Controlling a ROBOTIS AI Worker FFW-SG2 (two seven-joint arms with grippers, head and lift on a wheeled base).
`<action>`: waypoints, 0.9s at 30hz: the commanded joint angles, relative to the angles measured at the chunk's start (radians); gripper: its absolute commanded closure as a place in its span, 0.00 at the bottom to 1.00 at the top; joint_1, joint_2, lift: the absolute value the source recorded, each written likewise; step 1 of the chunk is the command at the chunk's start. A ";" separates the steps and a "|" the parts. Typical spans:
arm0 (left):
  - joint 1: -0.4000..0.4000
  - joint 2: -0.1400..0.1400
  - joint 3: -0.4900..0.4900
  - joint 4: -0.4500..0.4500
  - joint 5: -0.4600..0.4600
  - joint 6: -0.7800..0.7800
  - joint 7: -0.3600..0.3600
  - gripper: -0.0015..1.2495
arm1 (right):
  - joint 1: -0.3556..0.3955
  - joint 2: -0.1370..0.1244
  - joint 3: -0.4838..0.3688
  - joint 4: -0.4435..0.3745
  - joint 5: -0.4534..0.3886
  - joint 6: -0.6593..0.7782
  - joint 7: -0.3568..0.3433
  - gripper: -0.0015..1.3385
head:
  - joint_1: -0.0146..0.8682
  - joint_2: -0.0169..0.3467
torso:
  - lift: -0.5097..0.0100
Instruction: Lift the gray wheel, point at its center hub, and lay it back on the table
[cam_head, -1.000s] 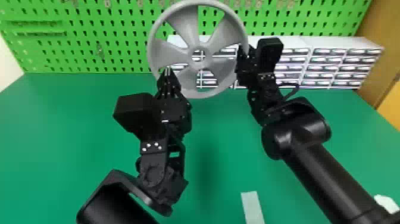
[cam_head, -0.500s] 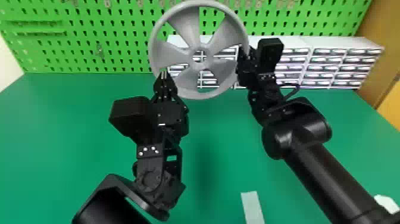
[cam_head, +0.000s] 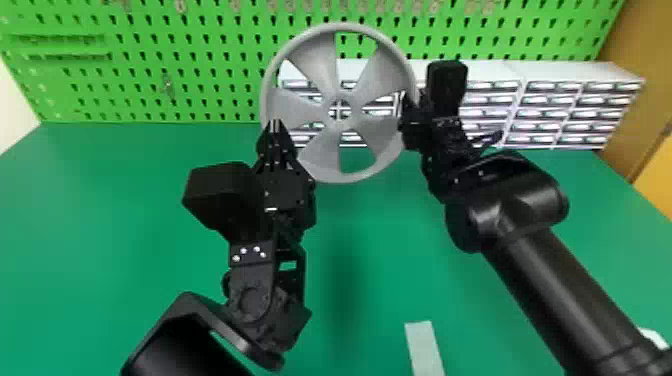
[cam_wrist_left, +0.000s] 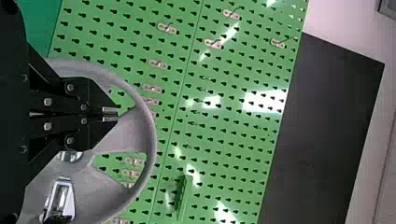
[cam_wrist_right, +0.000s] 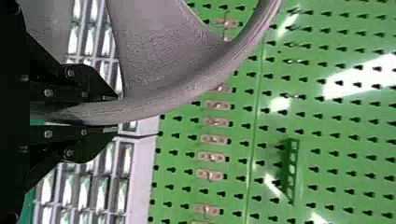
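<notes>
Head view: where's the wheel (cam_head: 345, 177)?

"Up off the table (cam_head: 125, 240), upright, its round face turned to the near side. The board (cam_head: 200, 30) stands on the far side."

"What has hold of it?"

"The right gripper (cam_wrist_right: 111, 114). Its fingers are closed on the rim, one either side, at the wheel's right edge."

"And the left gripper (cam_head: 275, 122)?"

"Fingers together, nothing between them, at the wheel's left part, on its near side."

"So which way to the hub (cam_head: 349, 102)?"

"Right of the left gripper's tips, and slightly higher. I'd say lowering the wheel is the step in hand, so the left gripper wants to stay where it is."

"Any risk?"

"Depth. I can't tell how much gap there is between tips and wheel, or whether they touch. Lower it too close and they could catch a spoke and twist the wheel in the right gripper. Laying it down is already under way."
</notes>
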 joint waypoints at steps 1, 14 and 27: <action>0.000 0.000 -0.001 0.000 -0.001 0.004 0.005 0.94 | -0.007 0.001 -0.018 -0.068 0.011 0.176 -0.027 0.92 | 0.80 0.18 | 0.80; 0.003 0.000 0.005 0.000 -0.005 0.004 0.010 0.94 | -0.077 -0.003 -0.018 -0.131 -0.062 0.566 -0.035 0.92 | 0.80 0.18 | 0.80; 0.002 0.002 0.005 0.000 -0.004 0.021 0.011 0.94 | -0.184 -0.086 0.060 -0.063 -0.330 0.860 -0.033 0.92 | 0.80 0.18 | 0.80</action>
